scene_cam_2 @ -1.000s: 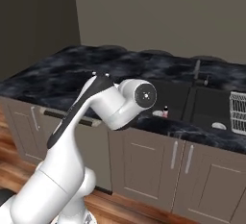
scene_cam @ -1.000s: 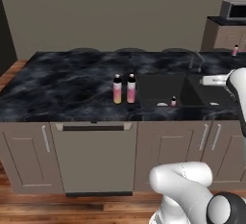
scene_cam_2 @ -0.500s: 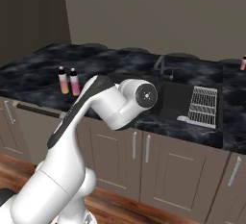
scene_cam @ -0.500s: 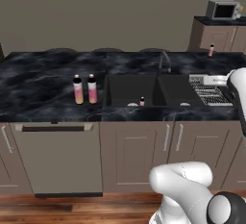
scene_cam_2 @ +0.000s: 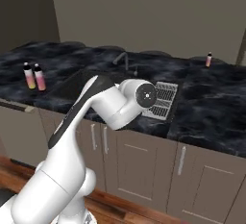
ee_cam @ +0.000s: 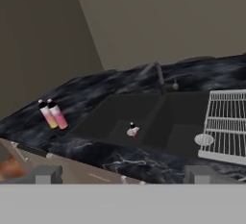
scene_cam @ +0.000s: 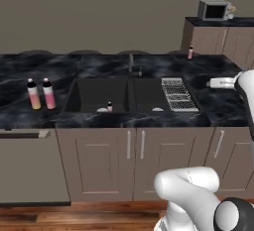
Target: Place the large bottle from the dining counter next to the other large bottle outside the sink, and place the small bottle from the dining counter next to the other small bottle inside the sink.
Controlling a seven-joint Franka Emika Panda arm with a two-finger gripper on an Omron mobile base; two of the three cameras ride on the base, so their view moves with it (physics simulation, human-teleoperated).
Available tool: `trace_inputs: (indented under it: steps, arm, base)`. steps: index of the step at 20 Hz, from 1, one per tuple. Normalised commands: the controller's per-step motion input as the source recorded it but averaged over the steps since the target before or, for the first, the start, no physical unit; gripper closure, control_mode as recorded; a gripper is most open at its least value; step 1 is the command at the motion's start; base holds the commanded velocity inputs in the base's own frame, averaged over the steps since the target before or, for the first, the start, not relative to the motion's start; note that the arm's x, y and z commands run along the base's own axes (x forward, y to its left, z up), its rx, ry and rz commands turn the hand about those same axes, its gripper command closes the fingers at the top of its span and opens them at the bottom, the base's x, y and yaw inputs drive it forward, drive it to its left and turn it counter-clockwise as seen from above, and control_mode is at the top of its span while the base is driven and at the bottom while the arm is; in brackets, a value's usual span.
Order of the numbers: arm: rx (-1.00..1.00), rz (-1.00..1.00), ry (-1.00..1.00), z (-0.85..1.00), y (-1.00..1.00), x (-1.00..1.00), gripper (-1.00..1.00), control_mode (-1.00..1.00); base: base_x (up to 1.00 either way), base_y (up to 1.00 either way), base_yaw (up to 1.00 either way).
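Black marble-look dining counter (scene_cam: 99, 66) with a dark 2-basin sink (scene_cam: 130, 94) sunk into it, nearer the front edge. Left basin (scene_cam: 96, 93) holding 1 small bottle (scene_cam: 109, 107), upright near its front wall, close to the divider; same small bottle (ee_cam: 132, 129) standing by a pale drain disc in the hand view. Right basin (scene_cam: 149, 93) with just a pale drain spot near the front. Ribbed grey drain rack (scene_cam: 176, 94) lying along the right side of the sink, partly over the right basin. Thin curved faucet (scene_cam: 132, 64) rising at the back edge of the sink, over the divider.

Outside the sink, on the counter to the left of the left basin: 2 large bottles (scene_cam: 40, 93) standing side by side, just beside each other, black caps, pink-to-yellow bodies. Another small bottle (scene_cam: 190, 52) upright far back on the right end of the counter, well apart from the sink.

Gripper (ee_cam: 123, 174) hanging over the front edge of the counter, fingertips (ee_cam: 47, 174) spread wide, nothing between them.
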Motion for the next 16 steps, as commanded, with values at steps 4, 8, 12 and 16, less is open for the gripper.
trace_inputs:
  steps: [4, 8, 12, 16]
  arm:
    - [0.0, 0.0, 0.0, 0.0, 0.0, 0.0, -1.0, 1.0]
    - [0.0, 0.0, 0.0, 0.0, 0.0, 0.0, -1.0, 1.0]
    - [0.0, 0.0, 0.0, 0.0, 0.0, 0.0, -1.0, 1.0]
    - [0.0, 0.0, 0.0, 0.0, 0.0, 0.0, -1.0, 1.0]
  base:
    - [0.19, -0.92, 0.0]
    - [0.14, -0.9, 0.0]
    - [0.14, -0.88, 0.0]
    - [0.12, -0.88, 0.0]
